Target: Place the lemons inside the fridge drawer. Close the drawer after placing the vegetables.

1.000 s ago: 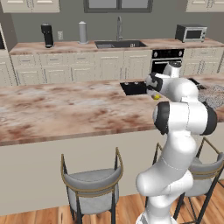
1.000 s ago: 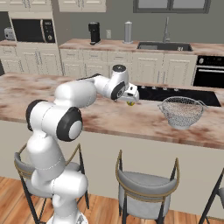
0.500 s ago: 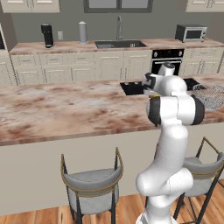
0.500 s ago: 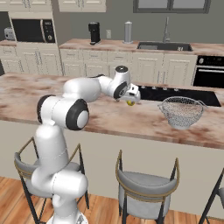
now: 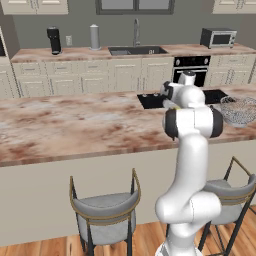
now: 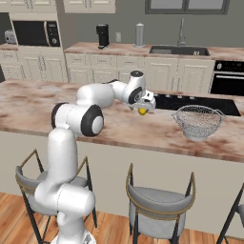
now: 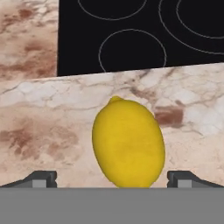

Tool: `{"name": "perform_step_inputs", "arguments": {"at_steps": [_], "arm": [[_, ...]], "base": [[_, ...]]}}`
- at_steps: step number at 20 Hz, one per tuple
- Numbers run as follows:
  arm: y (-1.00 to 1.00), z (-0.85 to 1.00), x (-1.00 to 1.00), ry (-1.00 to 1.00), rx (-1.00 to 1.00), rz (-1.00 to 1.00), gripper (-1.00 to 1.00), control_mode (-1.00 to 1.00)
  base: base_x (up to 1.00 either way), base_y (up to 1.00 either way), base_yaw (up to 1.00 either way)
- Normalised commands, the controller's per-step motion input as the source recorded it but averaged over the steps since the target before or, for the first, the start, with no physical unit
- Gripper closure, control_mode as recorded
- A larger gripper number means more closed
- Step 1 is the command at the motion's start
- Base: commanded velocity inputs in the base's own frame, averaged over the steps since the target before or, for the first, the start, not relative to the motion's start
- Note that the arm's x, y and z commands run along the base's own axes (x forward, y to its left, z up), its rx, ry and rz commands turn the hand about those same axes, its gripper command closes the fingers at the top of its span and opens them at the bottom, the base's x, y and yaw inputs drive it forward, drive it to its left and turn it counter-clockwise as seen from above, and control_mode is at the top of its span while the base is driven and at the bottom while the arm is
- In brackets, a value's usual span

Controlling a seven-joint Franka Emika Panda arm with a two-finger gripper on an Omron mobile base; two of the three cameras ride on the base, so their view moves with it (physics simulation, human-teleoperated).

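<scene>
One lemon [image 7: 128, 143] lies on the marble island counter [image 6: 57, 102], just in front of the black cooktop [image 7: 131, 30]. My gripper [image 7: 112, 181] hangs right over it, open, with a fingertip [image 7: 43, 178] on each side of the fruit and not touching it. From the right base view the gripper [image 6: 143, 106] points down at the lemon [image 6: 142, 112]. In the left base view the gripper [image 5: 167, 99] sits behind my own arm. The fridge drawer is out of view.
A wire-mesh bowl [image 6: 198, 121] stands on the counter to the right of the lemon, also seen as the bowl [image 5: 239, 110]. Bar stools [image 6: 159, 202] line the island's near side. The sink counter [image 5: 135, 50] runs along the back wall.
The arm's elbow has swung from out at the side to upright over the base. The gripper has stayed open at the lemon, which has not moved.
</scene>
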Motion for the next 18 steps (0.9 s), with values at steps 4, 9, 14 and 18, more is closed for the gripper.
{"name": "perform_step_inputs", "arguments": {"at_steps": [4,9,14,18], "arm": [[-0.15,-0.18,0.32,0.06,0.0,0.0,-1.0,-1.0],[0.0,-0.36,0.33,0.06,-0.01,0.0,-1.0,-1.0],[-0.02,-0.37,0.13,0.04,0.0,0.0,1.0,-1.0],[-0.08,-0.28,-0.09,0.01,0.0,0.0,1.0,-1.0]], "base": [[0.0,0.0,0.0],[0.0,0.0,0.0],[0.0,0.0,0.0],[0.0,0.0,0.0]]}}
